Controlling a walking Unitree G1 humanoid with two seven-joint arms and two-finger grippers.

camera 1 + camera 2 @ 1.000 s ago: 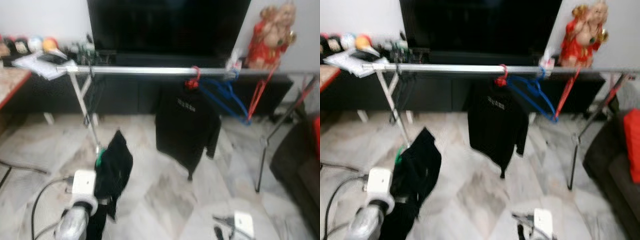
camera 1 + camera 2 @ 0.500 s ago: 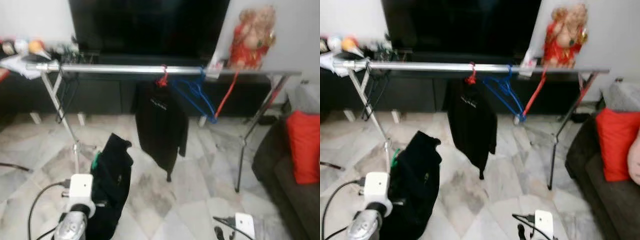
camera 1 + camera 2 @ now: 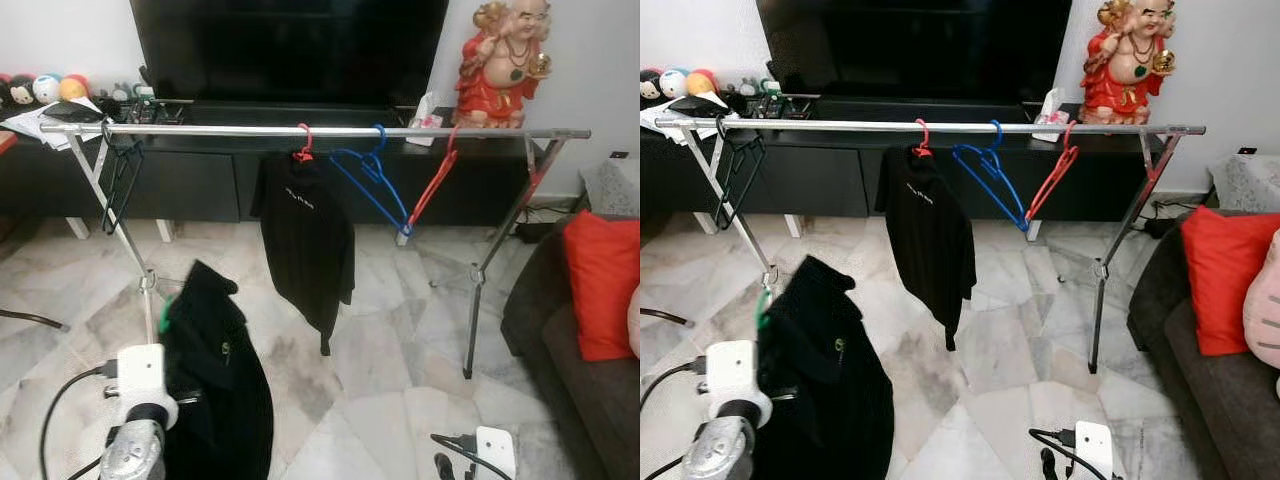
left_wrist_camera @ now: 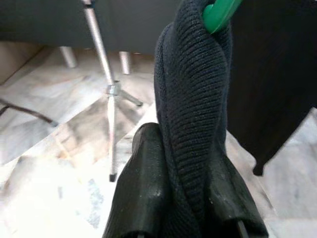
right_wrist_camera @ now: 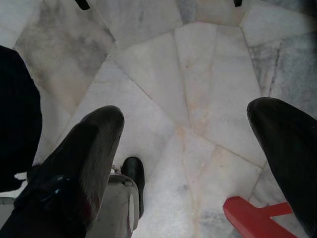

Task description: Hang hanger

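My left gripper (image 4: 185,208) is shut on a black garment (image 3: 215,385) that hangs on a green hanger (image 3: 168,312), held low at the left in front of the rack. The hanger's green hook (image 4: 218,12) pokes out above the knit. A silver clothes rail (image 3: 300,131) spans the room ahead. On it hang a black top on a red hanger (image 3: 303,143), an empty blue hanger (image 3: 372,180), an empty red hanger (image 3: 436,182) and a dark hanger (image 3: 118,180) at the left end. My right gripper (image 5: 193,153) is open, pointing down at the marble floor.
A black TV cabinet (image 3: 250,180) with a large screen stands behind the rack, with a red statue (image 3: 498,60) on it. A dark sofa with a red cushion (image 3: 600,285) sits at the right. The rack's legs (image 3: 485,270) splay onto the marble floor.
The camera has turned right and steadied, so the rack now sits centred and sharp. The garment in my left gripper hangs lower and wider in view.
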